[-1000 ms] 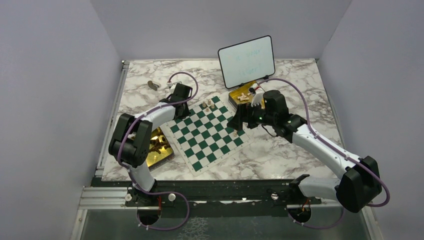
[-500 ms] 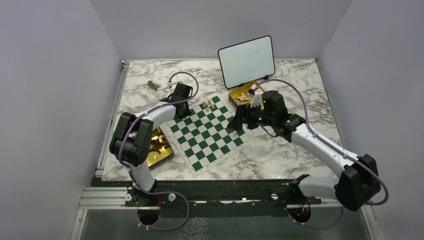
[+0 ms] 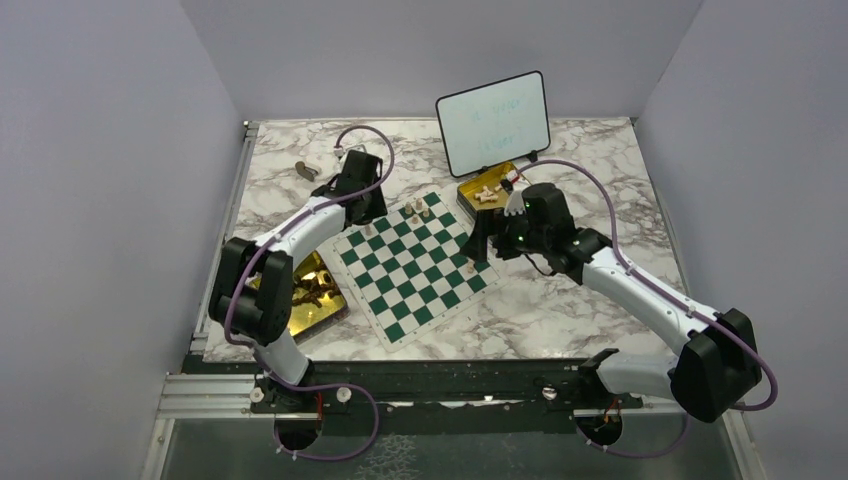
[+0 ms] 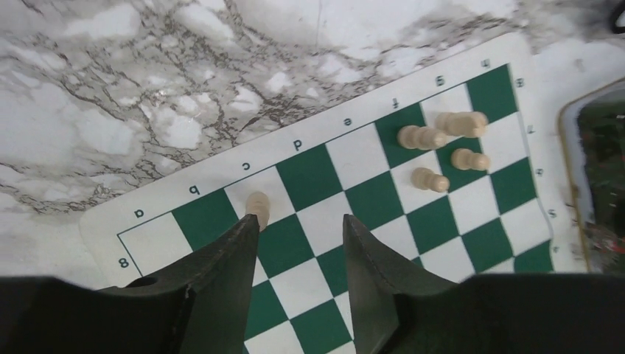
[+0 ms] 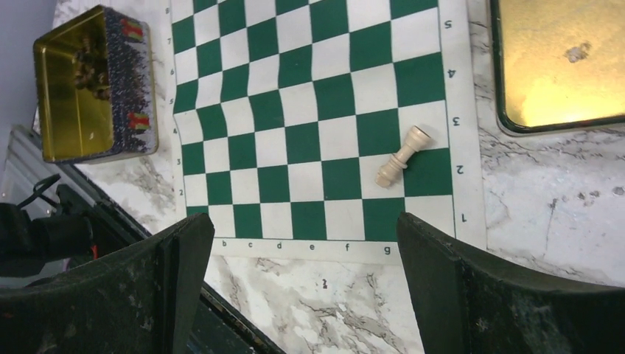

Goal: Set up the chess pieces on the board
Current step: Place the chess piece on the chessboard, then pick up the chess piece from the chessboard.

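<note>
Checking top view: board point(image 3: 420, 275) mostly bare, few pale pieces point(image 3: 418, 210) seen at its 12 o'clock corner; most setup judged undone. Left wrist: left gripper point(image 4: 301, 221) half-open, nothing held, pawn point(image 4: 257, 204) stood at its 11 o'clock. Right wrist: right gripper point(image 5: 306, 228) spread wide, empty; toppled piece point(image 5: 402, 156) lies by 3 o'clock edge, room around.

Marble table point(image 3: 600, 300): chessboard point(image 3: 415, 265) laid askew at centre; gold tin point(image 3: 320, 312) set at left; second gold tin point(image 3: 467, 192) and whiteboard point(image 3: 493, 122) placed behind; small brown object point(image 3: 305, 169) far left.
</note>
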Robot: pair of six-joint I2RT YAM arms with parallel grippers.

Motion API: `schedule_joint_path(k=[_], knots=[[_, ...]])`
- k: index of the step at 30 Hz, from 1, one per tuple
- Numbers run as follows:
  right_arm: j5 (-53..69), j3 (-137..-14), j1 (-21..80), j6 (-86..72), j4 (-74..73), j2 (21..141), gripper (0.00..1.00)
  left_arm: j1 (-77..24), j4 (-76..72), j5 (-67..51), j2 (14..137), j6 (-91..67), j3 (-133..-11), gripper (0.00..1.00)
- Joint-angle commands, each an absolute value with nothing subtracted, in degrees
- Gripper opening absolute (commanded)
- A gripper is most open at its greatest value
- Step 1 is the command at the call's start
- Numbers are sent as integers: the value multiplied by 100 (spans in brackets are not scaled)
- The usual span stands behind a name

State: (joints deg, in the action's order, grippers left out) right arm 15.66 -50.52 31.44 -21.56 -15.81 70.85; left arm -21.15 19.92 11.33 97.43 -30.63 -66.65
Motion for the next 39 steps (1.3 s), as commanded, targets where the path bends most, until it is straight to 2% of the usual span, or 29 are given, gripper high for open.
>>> schedule_joint_path(k=[1,4,6,12,14,19,25,32,39], knots=[[911,-5220,3175,-2562,-1763,7056,100,-2171,2018,815,9010,-2819,-6868,51],[678,-5327,3173,-2918,-2002,7281,99,-2171,2013,699,8670,-2562,-6819,54],[549,-5369,3173,-3087,-2069,7409,94,-2169,2013,604,8418,-2413,-6733,57],[186,-5395,3173,-3290,-2020,7720,63,-2171,2013,494,7431,-2036,-6204,60],[270,-5446,3173,-3034,-1915,7866,57,-2171,2013,440,7136,-1898,-6014,61],[935,-5716,3173,-990,-1638,8158,54,-2171,1964,228,6426,-1633,-5600,62],[1999,-5775,3173,2206,-2001,8302,67,-2171,1646,298,5688,-1582,-5001,65],[2517,-6001,3167,5448,-2829,8928,60,-2303,1670,713,5581,-1557,-5051,65],[2443,-6253,3169,6842,-3021,9644,53,-2347,1779,1247,5333,-1542,-5037,66]])
